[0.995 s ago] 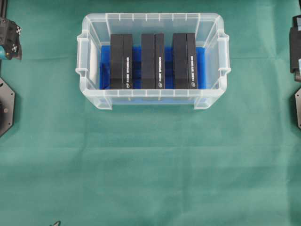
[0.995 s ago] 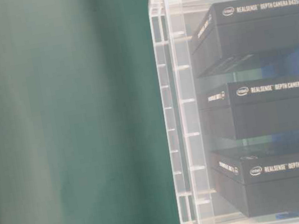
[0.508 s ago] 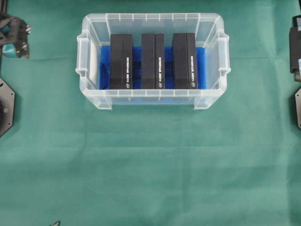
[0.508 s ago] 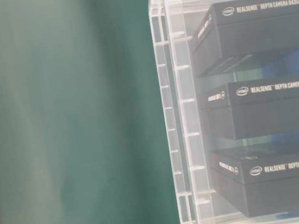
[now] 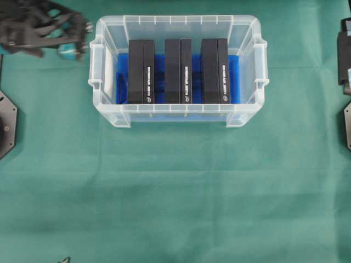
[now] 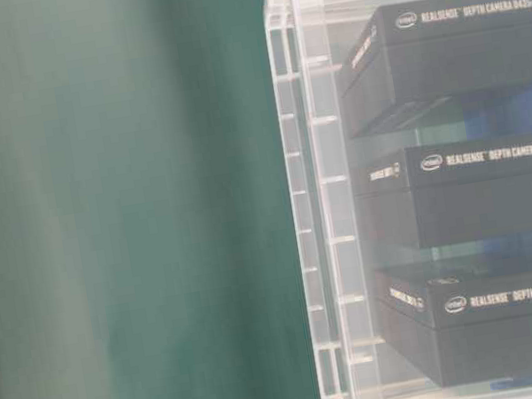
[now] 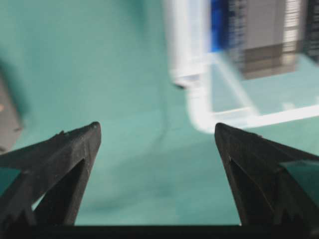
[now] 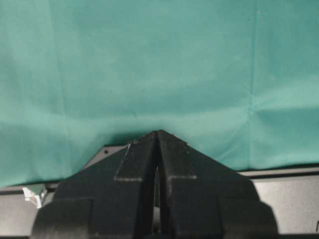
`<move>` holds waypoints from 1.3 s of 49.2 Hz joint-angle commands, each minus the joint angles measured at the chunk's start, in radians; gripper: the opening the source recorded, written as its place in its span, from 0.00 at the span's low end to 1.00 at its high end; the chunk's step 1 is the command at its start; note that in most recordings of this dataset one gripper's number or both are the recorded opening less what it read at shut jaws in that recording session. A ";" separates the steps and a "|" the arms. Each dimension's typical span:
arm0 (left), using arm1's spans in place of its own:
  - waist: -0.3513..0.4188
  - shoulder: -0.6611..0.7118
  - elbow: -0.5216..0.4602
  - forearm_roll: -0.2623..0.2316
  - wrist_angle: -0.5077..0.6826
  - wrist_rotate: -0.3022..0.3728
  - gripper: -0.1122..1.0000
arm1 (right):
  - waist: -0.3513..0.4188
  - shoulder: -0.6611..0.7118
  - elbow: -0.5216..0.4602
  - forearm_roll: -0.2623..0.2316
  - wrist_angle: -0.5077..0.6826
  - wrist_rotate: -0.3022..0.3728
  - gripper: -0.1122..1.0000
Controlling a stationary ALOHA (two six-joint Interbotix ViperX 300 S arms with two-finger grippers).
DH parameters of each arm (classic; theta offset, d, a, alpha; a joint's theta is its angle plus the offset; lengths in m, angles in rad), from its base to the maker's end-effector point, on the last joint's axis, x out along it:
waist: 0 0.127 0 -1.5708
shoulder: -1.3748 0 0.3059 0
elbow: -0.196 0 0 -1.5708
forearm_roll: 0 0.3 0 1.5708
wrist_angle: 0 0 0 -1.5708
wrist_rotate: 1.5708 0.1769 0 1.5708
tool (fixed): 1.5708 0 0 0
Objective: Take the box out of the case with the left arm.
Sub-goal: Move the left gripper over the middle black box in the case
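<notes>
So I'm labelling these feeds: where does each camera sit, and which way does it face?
Overhead: above, looking down on the case; left gripper at its left.
Table-level: low, facing the case's wall; a bit of arm bottom left.
Left wrist: looks past the open left gripper at cloth and case corner.
Right wrist: shut right gripper, cloth.
Three views share the case.

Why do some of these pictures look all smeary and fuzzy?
In the left wrist view the bin and boxes are streaked with motion blur; in the overhead view the left end effector is smeared; the table-level view is soft, yet the boxes' white lettering shows.
</notes>
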 commanded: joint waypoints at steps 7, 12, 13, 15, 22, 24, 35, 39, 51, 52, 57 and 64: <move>-0.040 0.121 -0.158 0.000 -0.014 -0.012 0.99 | 0.000 0.000 -0.020 -0.002 0.002 0.002 0.10; -0.055 0.184 -0.229 0.000 -0.015 -0.018 0.99 | 0.000 0.000 -0.020 -0.002 0.002 0.002 0.10; -0.058 0.196 -0.242 -0.002 -0.017 -0.018 0.99 | 0.000 0.000 -0.020 -0.002 0.002 0.002 0.10; -0.063 0.219 -0.273 0.000 -0.020 -0.018 0.99 | 0.000 0.000 -0.020 -0.003 0.002 0.002 0.10; -0.071 0.298 -0.359 0.000 -0.029 -0.021 0.99 | 0.000 0.000 -0.018 -0.008 0.002 0.002 0.10; -0.074 0.324 -0.385 0.000 -0.032 -0.021 0.99 | 0.000 0.000 -0.018 -0.009 0.000 0.002 0.10; -0.077 0.436 -0.494 0.000 -0.046 -0.021 0.99 | 0.000 0.000 -0.018 -0.009 -0.003 0.002 0.10; -0.078 0.468 -0.525 -0.002 -0.048 -0.021 0.99 | 0.000 0.000 -0.018 -0.009 -0.003 0.002 0.10; -0.078 0.508 -0.566 0.000 -0.046 -0.034 0.99 | 0.002 0.000 -0.017 -0.011 -0.005 0.002 0.10; -0.077 0.508 -0.565 0.000 -0.046 -0.035 0.99 | 0.000 0.000 -0.017 -0.009 -0.005 0.002 0.10; -0.077 0.511 -0.563 0.000 -0.048 -0.041 0.99 | 0.000 0.000 -0.017 -0.011 -0.005 0.002 0.10; -0.077 0.515 -0.565 0.000 -0.074 -0.041 0.99 | 0.000 0.000 -0.015 -0.009 -0.005 0.002 0.10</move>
